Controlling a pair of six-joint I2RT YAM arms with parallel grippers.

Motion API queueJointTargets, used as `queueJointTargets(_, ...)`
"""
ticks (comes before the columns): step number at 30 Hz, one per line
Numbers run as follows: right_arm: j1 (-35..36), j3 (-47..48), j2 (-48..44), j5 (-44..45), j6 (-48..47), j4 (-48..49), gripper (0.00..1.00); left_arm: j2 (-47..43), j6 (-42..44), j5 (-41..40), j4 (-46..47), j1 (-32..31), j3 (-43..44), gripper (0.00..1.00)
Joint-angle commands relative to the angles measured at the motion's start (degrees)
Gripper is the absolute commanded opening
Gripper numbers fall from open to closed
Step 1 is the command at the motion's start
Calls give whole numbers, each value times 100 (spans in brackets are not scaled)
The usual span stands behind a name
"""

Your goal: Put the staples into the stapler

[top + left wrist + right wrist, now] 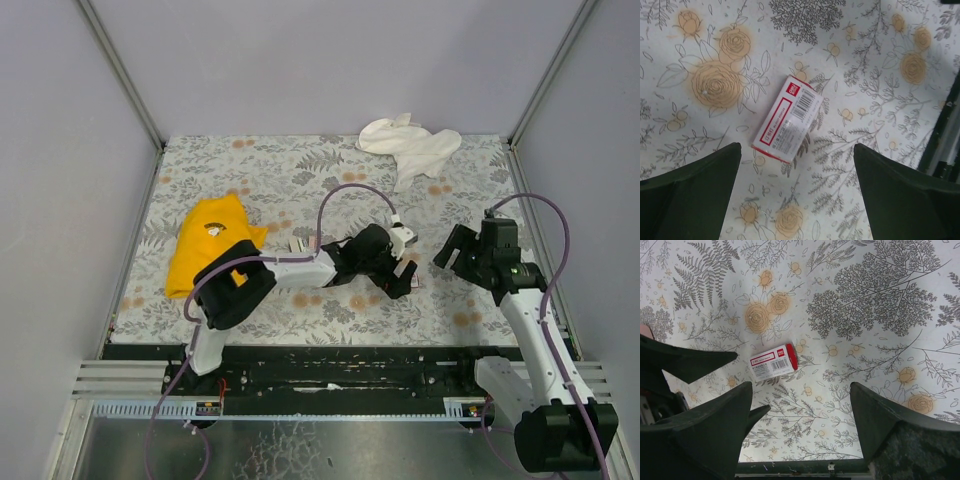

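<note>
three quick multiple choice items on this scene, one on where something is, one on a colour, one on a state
1. Where is the staples box?
A. hanging off an edge
B. flat on the floral table, between the fingers of the left gripper
C. lifted in the air

2. What colour is the cloth on the left side of the table?
A. yellow
B. blue
C. green

3. What state is the left gripper in?
A. shut on the box
B. shut on nothing
C. open, touching nothing

Key:
1 B: the left wrist view shows the box lying on the print, apart from both fingers.
2 A: the top view shows it bright yellow.
3 C: the fingers stand wide apart, with bare table between each one and the box.
</note>
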Motion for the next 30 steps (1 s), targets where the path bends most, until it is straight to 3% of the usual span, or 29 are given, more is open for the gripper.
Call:
queueJointTargets(1, -7, -59, -297, 190, -119, 22, 86, 304, 472, -357, -127, -68, 427, 93)
queueJointTargets(9, -5, -137, -476, -26, -170, -10, 86, 550, 711, -137, -185, -290, 472, 93)
queueJointTargets(16, -4, -314, -624, -266, -32, 96, 86, 536, 1047, -429, -261, -359, 483, 92)
queueJointTargets(25, -4, -382, -717, -168, -51, 26, 87, 650, 1340, -437, -509, -571, 496, 74)
queueJointTargets(30, -7, -468, -776, -216, 78, 115, 87, 638, 1298, -868, -522, -701, 349, 67)
